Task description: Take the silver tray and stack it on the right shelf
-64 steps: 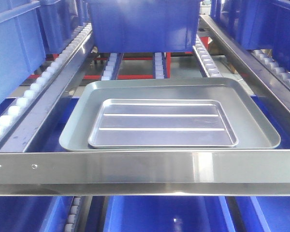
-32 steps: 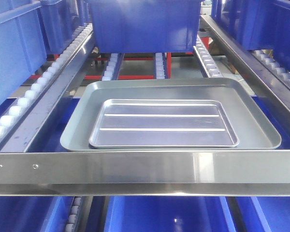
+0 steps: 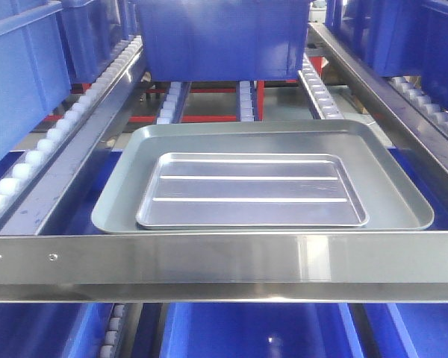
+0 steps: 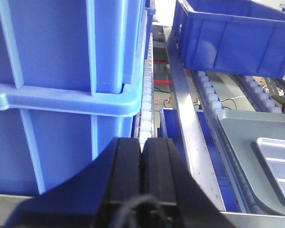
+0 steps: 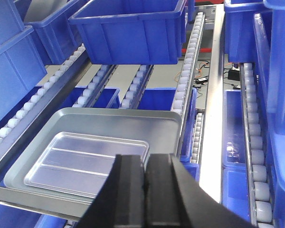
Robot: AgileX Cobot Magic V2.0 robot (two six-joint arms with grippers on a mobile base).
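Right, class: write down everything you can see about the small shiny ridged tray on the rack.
The silver tray is a shallow rectangle of bright, polished metal with rounded corners and a low raised rim. Two long raised ridges run along its base. It lies flat and level, empty, inside the larger grey tray, resting on that tray's plain base toward its front edge. Both sit just behind the front crossbar of the roller shelf. Nothing else touches it; both grippers are clear of it.
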